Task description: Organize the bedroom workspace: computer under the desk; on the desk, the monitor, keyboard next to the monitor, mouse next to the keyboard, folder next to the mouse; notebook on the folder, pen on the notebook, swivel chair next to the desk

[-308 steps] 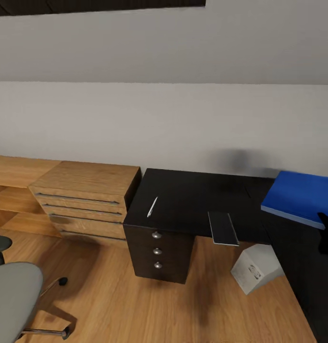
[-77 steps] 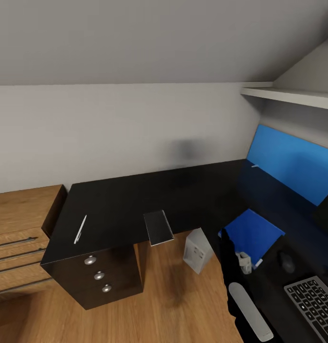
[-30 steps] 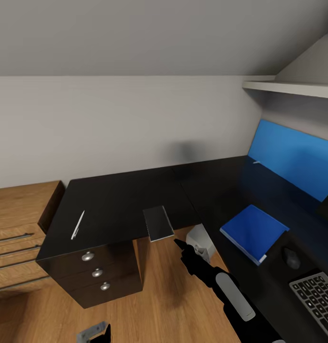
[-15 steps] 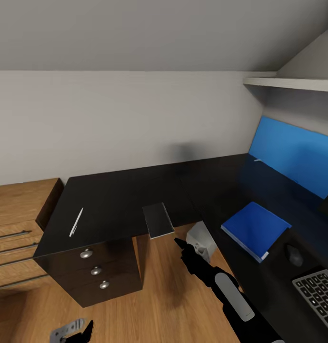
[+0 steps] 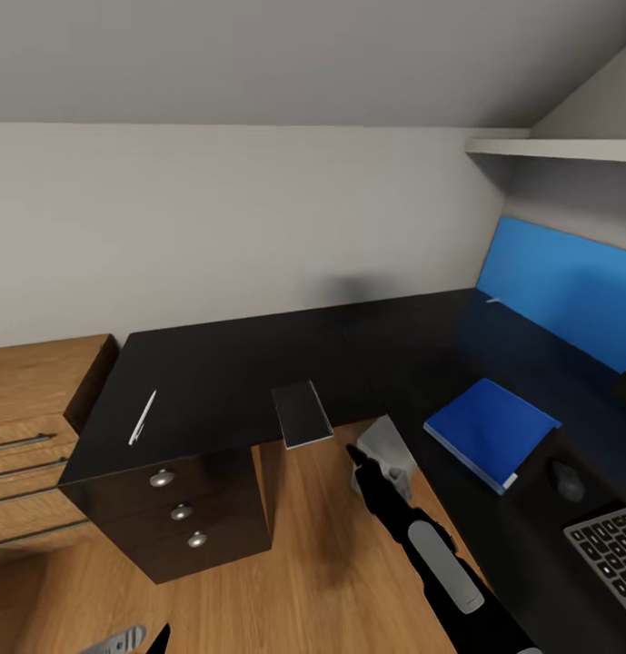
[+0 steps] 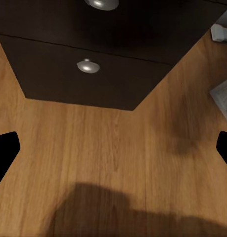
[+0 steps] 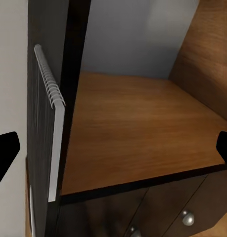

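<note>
So the folder (image 5: 491,431) now sits on the bench (image 5: 222,381) by the mouse (image 5: 567,479), and the right claw (image 5: 357,453), wide open and empty I think, swings toward the notebook (image 5: 302,413).

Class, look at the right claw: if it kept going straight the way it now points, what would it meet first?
Most likely the wooden side of the drawer unit under the desk; the right claw points toward it. Depth is unclear.

Home bedroom workspace: sloped ceiling (image 5: 258,54), black desk (image 5: 231,377), keyboard (image 5: 612,549), wood floor (image 5: 285,581).
</note>
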You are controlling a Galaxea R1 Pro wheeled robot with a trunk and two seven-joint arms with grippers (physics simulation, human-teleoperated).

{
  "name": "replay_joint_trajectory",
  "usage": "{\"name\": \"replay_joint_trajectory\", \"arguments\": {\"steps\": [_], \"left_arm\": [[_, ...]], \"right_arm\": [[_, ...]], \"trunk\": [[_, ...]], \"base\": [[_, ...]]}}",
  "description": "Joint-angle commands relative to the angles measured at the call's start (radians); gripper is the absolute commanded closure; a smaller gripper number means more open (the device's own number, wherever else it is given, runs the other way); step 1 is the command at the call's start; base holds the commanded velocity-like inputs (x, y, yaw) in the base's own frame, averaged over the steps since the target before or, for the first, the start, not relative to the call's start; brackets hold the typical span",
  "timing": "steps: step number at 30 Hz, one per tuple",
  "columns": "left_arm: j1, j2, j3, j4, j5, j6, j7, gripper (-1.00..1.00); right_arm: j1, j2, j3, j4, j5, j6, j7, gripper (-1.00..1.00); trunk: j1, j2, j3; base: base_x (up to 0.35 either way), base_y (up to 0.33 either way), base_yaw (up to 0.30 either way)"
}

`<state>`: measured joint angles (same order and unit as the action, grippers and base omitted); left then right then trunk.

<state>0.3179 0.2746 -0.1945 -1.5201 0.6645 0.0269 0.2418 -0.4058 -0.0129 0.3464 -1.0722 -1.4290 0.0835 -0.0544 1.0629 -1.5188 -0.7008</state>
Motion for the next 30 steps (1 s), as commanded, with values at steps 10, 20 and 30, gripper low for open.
{"name": "replay_joint_trajectory", "arguments": {"steps": [10, 20, 30], "left_arm": [[0.003, -0.001, 0.001, -0.003, 0.004, 0.004, 0.009, -1.0], [0.003, -0.004, 0.0, 0.007, 0.002, 0.007, 0.009, -1.0], [0.003, -0.006, -0.001, 0.061, 0.002, 0.005, 0.008, -1.0]], "right_arm": [[0.0, 0.002, 0.009, 0.0, -0.012, -0.011, -0.007, -1.0], [0.001, 0.06, 0.006, -0.002, -0.004, -0.06, -0.004, -1.0], [0.001, 0.062, 0.087, -0.004, -0.002, -0.064, 0.092, -1.0]], "trunk": [[0.038, -0.071, -0.032], [0.05, -0.092, -0.038], [0.05, -0.092, -0.037]], "base": [[0.0, 0.0, 0.0], [0.0, 0.0, 0.053], [0.0, 0.0, 0.014]]}}
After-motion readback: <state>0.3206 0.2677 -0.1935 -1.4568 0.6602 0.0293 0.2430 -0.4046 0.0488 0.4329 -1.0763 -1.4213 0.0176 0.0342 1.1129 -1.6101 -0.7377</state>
